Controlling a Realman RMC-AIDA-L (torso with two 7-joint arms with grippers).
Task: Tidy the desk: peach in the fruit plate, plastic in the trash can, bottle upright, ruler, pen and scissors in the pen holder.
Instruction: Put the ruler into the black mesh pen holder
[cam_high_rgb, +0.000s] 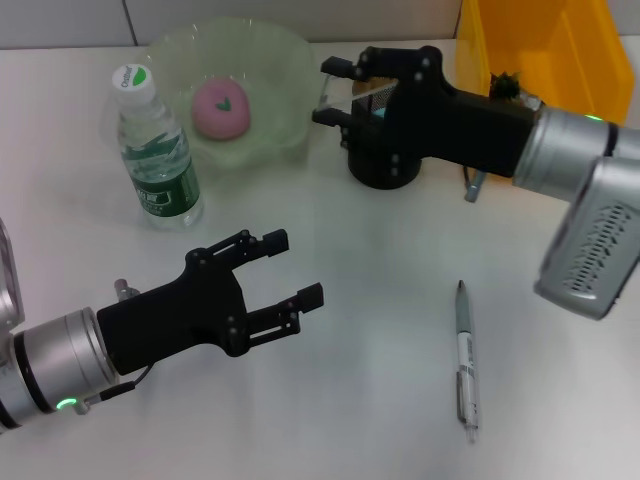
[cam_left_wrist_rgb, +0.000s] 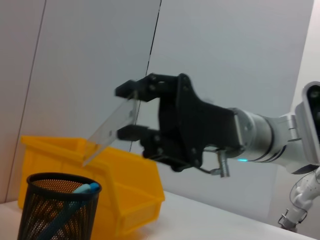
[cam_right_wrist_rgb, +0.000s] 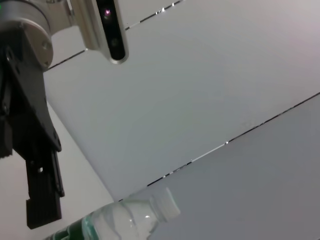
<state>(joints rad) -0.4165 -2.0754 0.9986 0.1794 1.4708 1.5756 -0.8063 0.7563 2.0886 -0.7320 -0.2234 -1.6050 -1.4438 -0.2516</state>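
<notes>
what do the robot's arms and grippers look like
Both arms are silver-grey cylinders with a small green light near the wrist. Each carries a matte black angular gripper, left gripper and right gripper, with two blocky black fingers. The right arm has a ribbed grey housing; a thin cable runs beside the left wrist.

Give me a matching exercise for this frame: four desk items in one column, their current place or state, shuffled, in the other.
Items:
1. peach
2. bottle
3. pen
4. ruler

Places or states:
A. lying flat on the desk
B. held in the right hand above the pen holder
C. inside the fruit plate
D. standing upright, cap on

Pairs: 1-C, 2-D, 3-A, 4-B

The left hand is open and holds nothing.
</notes>
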